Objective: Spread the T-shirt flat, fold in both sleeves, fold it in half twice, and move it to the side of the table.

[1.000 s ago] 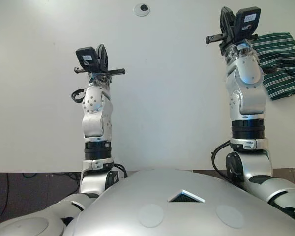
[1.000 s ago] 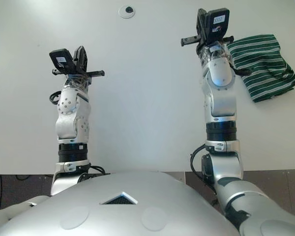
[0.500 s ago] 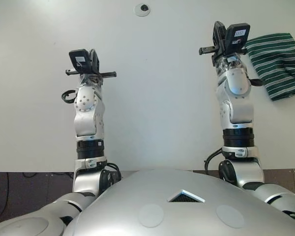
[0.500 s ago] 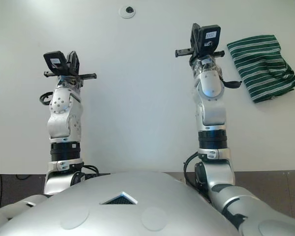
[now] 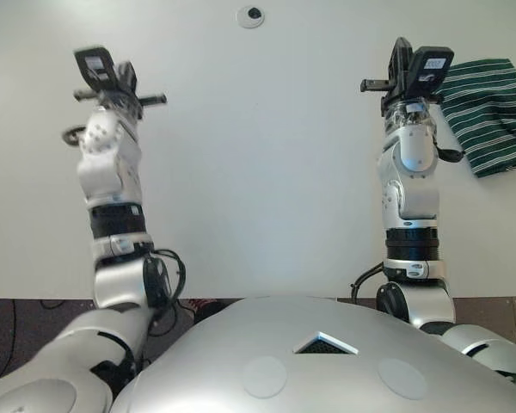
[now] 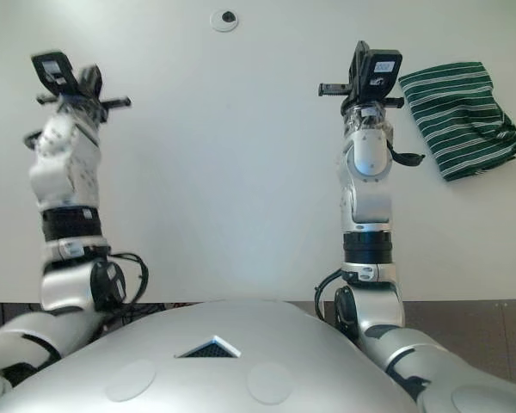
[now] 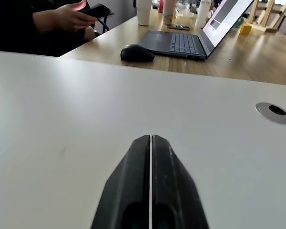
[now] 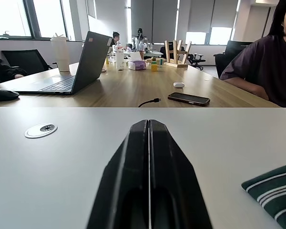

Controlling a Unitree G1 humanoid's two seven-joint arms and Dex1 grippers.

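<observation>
One T-shirt (image 5: 492,110), two tools (image 7: 150,138) (image 8: 148,122), one table (image 5: 267,172).

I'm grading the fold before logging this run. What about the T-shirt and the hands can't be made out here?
T-shirt fold count: both eye views, lower layers hidden under the top layer.
T-shirt's right edge: left eye view, cut off by the picture edge; its left edge sits behind the right hand.
T-shirt in the right wrist view: cut off by the picture's edge, a corner left.
Left hand: eye views, blurred.
</observation>
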